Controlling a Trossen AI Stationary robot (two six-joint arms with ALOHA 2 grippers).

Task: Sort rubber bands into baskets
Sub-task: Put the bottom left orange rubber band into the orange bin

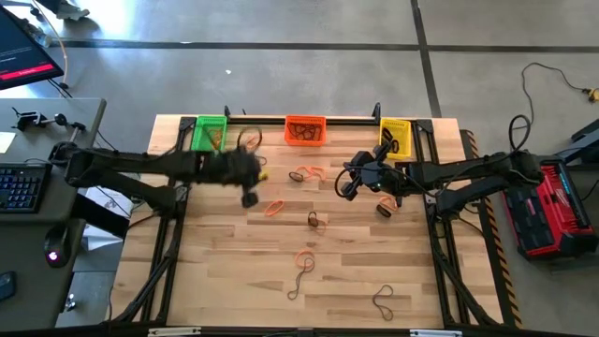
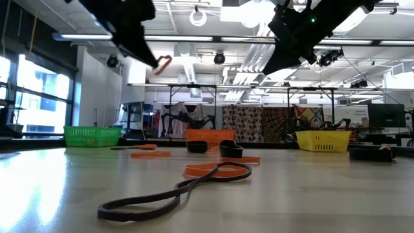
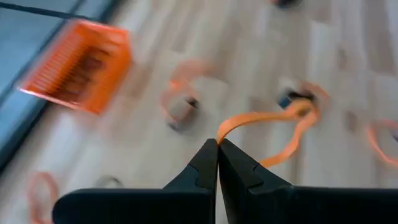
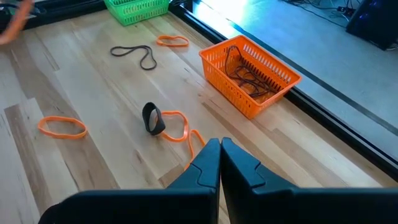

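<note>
From above, the left tool (image 1: pixel 249 198) is hanging mid-worktop; level view: it is pinching an orange band (image 2: pixel 162 63) aloft; its wrist view: the limp, light loop is drooping from one pinched strand; the right tool (image 4: pixel 219 149) is waiting closed, empty.

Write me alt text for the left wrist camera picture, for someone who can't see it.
The left hand, fingers shut, pinches an orange rubber band that loops out above the wooden table. Below lie more orange bands and an orange basket by the table's edge, all blurred.
</note>
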